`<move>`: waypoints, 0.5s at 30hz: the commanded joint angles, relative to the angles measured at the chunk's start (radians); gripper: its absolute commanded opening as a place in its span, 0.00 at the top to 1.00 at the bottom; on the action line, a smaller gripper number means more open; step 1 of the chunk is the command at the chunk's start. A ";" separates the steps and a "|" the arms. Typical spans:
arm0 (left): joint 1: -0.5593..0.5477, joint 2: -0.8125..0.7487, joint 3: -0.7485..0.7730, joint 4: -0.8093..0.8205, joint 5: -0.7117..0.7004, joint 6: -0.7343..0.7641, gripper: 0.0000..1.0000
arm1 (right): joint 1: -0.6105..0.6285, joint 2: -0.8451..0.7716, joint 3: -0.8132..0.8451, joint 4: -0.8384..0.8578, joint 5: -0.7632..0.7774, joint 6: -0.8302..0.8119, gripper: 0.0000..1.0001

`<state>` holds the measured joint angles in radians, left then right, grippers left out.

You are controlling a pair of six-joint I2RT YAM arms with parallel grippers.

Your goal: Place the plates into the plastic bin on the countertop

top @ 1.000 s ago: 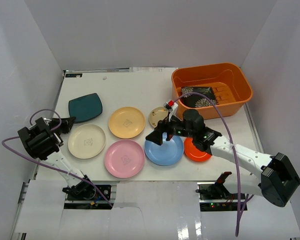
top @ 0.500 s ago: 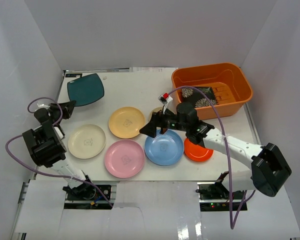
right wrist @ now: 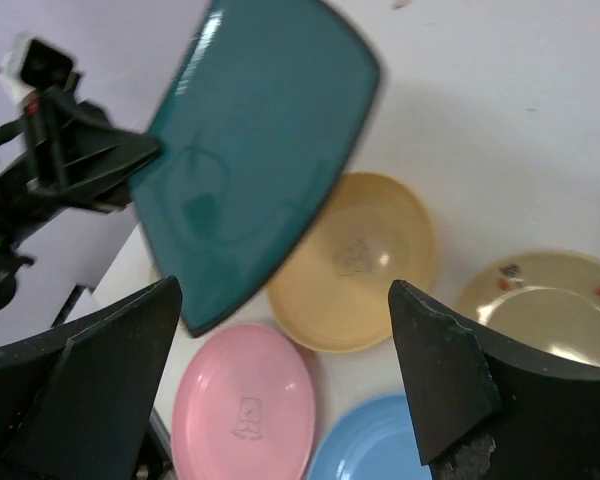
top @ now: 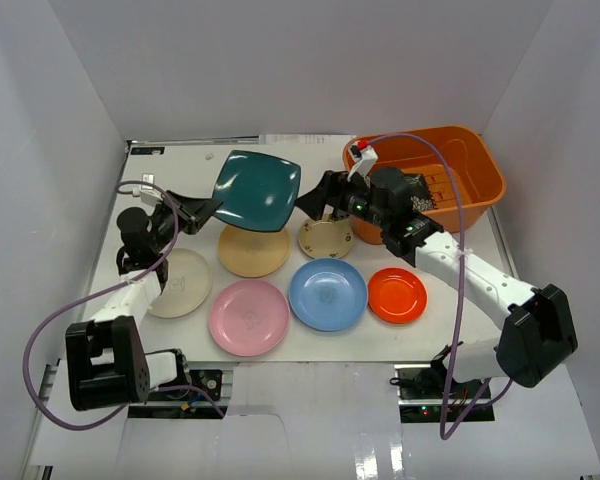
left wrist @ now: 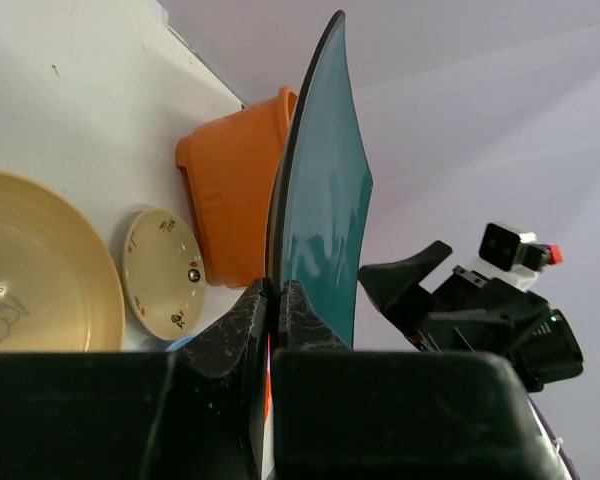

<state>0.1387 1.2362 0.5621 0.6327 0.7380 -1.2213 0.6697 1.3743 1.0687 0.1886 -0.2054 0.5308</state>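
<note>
1. Above the matte white bench (top: 180,165): a dark teal plate (top: 258,190), glossy and squarish with rounded corners, held clear of the surface. It is roughly level, and its length runs left to right.
2. Left end effector (top: 205,208): fingers pinched tight on the teal plate's left edge.
3. Right end effector (top: 318,195): jaws spread wide and empty, just beside the plate's right edge. Contact cannot be told.
4. Lying flat on the bench, all round and shallow: yellow plate (top: 250,255), cream plate (top: 180,285), pink plate (top: 248,316), blue plate (top: 327,294), orange-red plate (top: 397,295), tan plate (top: 325,238).
5. Far right: an orange plastic bin (top: 450,215), rectangular with a rolled rim.
</note>
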 commanded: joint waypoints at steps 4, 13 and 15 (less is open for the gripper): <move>-0.166 -0.107 0.010 0.059 -0.077 -0.029 1.00 | -0.064 -0.077 -0.059 -0.054 0.021 0.018 0.10; -0.294 -0.113 -0.021 0.114 -0.103 -0.062 1.00 | -0.074 -0.098 -0.148 0.080 -0.114 0.089 0.15; -0.303 -0.125 -0.044 0.159 -0.107 -0.075 1.00 | -0.081 -0.106 -0.162 0.084 -0.105 0.101 0.51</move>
<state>-0.1581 1.1728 0.5205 0.6209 0.6582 -1.2312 0.5957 1.2991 0.9199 0.2062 -0.2939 0.5949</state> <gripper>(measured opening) 0.140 0.586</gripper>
